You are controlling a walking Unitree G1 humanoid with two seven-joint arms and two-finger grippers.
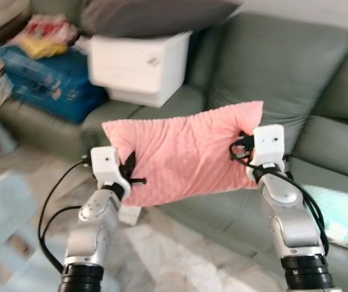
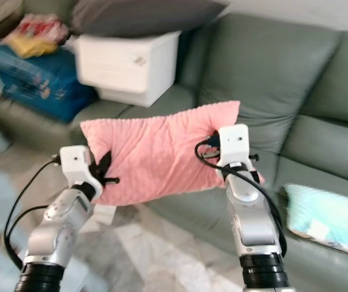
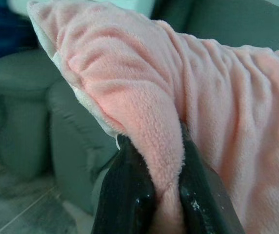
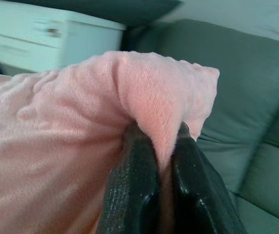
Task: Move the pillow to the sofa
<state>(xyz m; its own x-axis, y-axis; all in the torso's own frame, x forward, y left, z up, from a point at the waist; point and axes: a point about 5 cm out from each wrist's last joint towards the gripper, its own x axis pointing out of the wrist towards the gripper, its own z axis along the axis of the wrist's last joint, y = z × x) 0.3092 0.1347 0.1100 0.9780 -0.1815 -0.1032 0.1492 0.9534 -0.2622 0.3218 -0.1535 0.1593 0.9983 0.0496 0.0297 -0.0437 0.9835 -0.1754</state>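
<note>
2 grippers clamping pink pillow

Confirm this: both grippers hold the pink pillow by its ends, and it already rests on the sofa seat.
Not resting. The left gripper and right gripper pinch the pink pillow by its ends, but the left eye view shows it held up in front of the sofa.
</note>
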